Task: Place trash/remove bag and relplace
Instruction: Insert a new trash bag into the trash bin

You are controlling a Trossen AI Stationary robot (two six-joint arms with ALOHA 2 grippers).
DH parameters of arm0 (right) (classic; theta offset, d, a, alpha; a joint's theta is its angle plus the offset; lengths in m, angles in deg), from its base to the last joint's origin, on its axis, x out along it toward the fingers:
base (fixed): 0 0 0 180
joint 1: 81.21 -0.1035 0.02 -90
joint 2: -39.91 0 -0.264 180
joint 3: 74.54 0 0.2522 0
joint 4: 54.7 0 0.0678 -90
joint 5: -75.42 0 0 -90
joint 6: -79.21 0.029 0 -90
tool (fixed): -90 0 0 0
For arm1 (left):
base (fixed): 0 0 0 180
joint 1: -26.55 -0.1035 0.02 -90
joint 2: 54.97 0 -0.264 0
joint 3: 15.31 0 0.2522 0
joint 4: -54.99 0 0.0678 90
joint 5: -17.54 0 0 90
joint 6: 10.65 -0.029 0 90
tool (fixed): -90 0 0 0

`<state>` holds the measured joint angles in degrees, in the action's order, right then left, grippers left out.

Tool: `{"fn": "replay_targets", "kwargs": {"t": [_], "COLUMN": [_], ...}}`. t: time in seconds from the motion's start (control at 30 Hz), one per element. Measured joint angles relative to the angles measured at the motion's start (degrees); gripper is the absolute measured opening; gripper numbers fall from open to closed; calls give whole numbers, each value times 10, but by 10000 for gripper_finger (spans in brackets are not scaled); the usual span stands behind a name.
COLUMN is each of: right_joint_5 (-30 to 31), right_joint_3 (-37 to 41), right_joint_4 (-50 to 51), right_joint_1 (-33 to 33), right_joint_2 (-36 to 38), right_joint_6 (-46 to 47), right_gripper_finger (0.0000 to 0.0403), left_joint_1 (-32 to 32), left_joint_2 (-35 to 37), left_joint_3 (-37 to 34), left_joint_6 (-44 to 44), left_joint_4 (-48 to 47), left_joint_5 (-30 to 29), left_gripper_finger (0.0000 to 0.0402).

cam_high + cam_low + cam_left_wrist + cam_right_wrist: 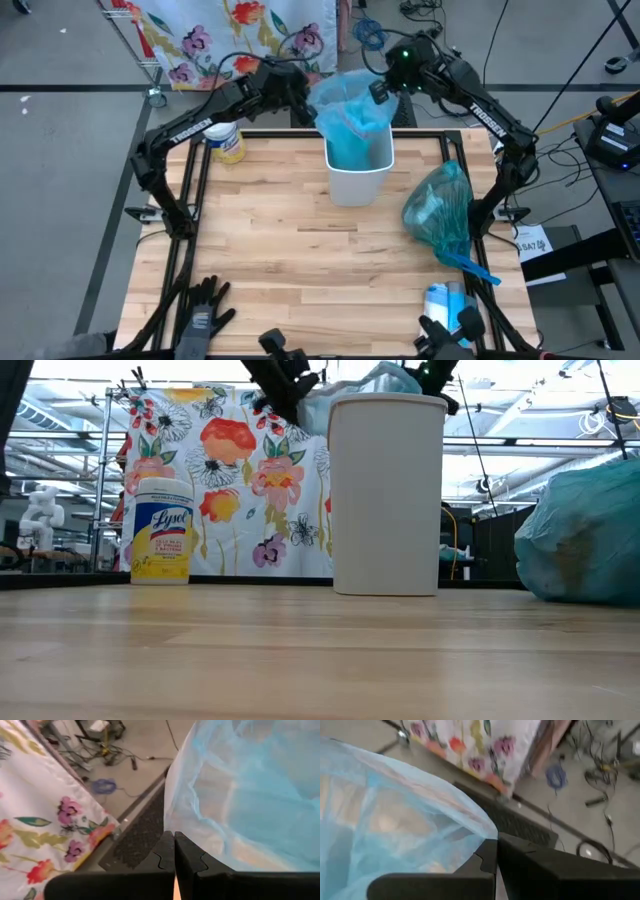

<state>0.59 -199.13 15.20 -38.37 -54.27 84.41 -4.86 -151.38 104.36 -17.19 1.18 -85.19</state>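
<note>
Two grippers pinching the new liner over the bin

Both of your grippers sit at the far side of the table, one on each side of the white bin [358, 170]. The left gripper [300, 92] has its fingers pressed together on the fresh blue bag [350, 112] at its left edge; in the left wrist view the film runs right down into the seam between the fingers. The right gripper [385, 88] is likewise clamped on the bag's right edge. You hold it from opposite sides so the mouth stays spread above the rim, and the lower part already hangs inside the bin. My guess: the replace step is under way, and next you need to pull each edge down over the rim

The tied-off full bag [440, 212] lies on the table near the right edge, well apart from the bin, so it's out of the way. Loose trash isn't visible; whatever is inside that bag is too hazy to name

Lysol tub [227, 142] stands far left, gloves [201, 310] near front, neither in play
</note>
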Motion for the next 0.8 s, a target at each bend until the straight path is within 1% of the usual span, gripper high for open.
{"fn": "replay_targets", "kwargs": {"t": [0.13,0.3,0.4,0.5,0.63,0.8], "right_joint_5": [-6,-74,-94,-119,-125,-125], "right_joint_3": [2,31,66,94,107,106], "right_joint_4": [36,48,49,45,38,8], "right_joint_1": [15,36,44,48,48,48], "right_joint_2": [-2,-4,-5,-5,-5,10], "right_joint_6": [15,34,42,47,45,42], "right_gripper_finger": [0,0,0,0,0,0], "left_joint_1": [-1,-1,-2,-2,-4,-11], "left_joint_2": [-25,-47,-56,-66,-74,-55], "left_joint_3": [0,0,0,0,0,0], "left_joint_6": [0,2,2,3,16,17], "left_joint_4": [0,-23,-48,-66,-85,-90], "left_joint_5": [13,14,16,31,37,37], "left_gripper_finger": [0,0,0,0,0,0]}}
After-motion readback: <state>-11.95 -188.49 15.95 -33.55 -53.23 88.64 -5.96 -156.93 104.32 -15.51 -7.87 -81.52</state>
